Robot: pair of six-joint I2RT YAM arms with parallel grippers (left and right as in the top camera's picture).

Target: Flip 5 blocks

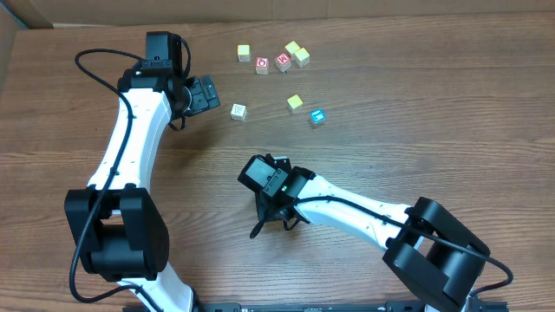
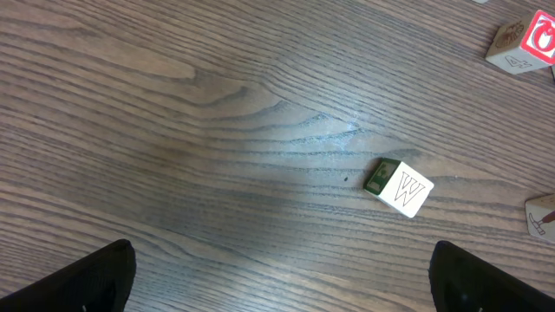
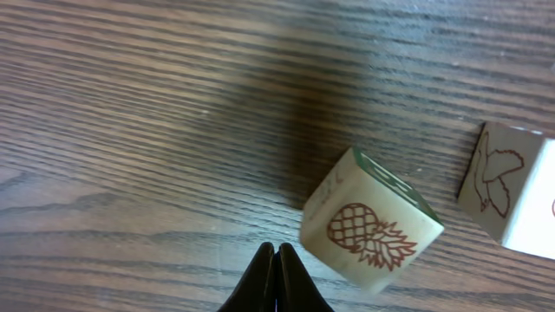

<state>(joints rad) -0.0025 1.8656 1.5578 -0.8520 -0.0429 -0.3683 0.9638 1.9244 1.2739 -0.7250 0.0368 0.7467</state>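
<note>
Several small wooden blocks lie at the far middle of the table: a yellow one (image 1: 244, 53), a cream pair (image 1: 297, 53), a yellow one (image 1: 295, 102), a teal one (image 1: 317, 118) and a pale W block (image 1: 238, 111) (image 2: 399, 186). My left gripper (image 1: 208, 92) (image 2: 282, 256) hangs open just left of the W block, holding nothing. My right gripper (image 1: 276, 211) (image 3: 275, 253) is shut and empty. Just right of its tips a pineapple-printed block (image 3: 373, 230) sits tilted on an edge, blurred. The overhead view hides that block under the arm.
Two red-faced cubes (image 1: 262, 65) (image 1: 283, 61) sit among the far blocks; one (image 2: 529, 39) shows in the left wrist view. Another pale cube with a line drawing (image 3: 512, 191) lies right of the pineapple block. It sits at the right edge of the right wrist view.
</note>
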